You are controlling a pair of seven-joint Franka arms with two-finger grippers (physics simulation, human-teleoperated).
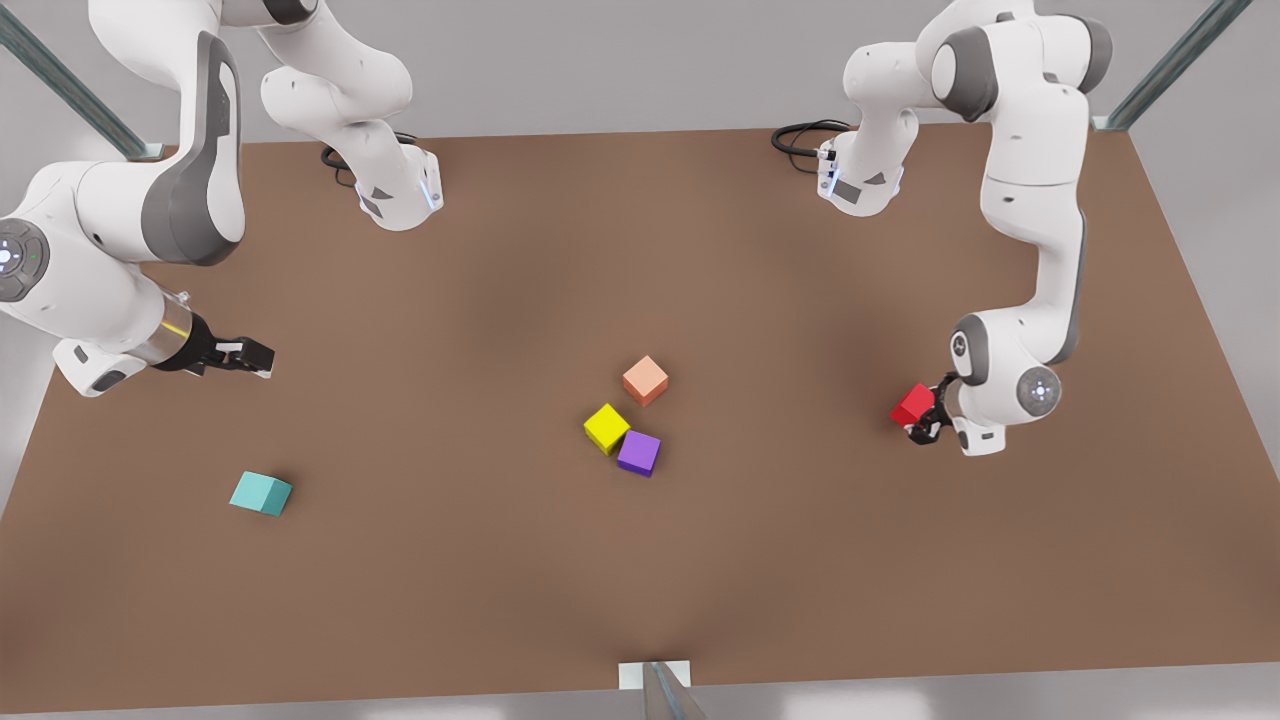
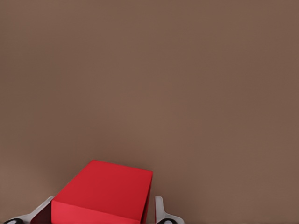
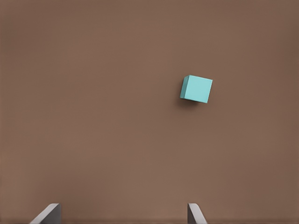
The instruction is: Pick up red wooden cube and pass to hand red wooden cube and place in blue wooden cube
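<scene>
The red wooden cube [image 1: 912,405] is held above the table at the front view's right, with my left gripper [image 1: 926,416] shut on it. The left wrist view has the cube [image 2: 105,193] close up between the two fingers of that gripper [image 2: 103,215]. The blue wooden cube [image 1: 261,493], teal in colour, rests on the table at the front view's lower left. My right gripper [image 1: 252,357] hovers open above and behind it, nothing between its fingers. In the right wrist view the teal cube [image 3: 196,89] lies ahead of the open right gripper [image 3: 124,215].
Three cubes cluster mid-table: salmon-orange [image 1: 645,380], yellow [image 1: 606,428] and purple [image 1: 639,452], the last two touching. The brown table [image 1: 500,250] carries both arm bases [image 1: 400,195] [image 1: 860,185] at its far edge.
</scene>
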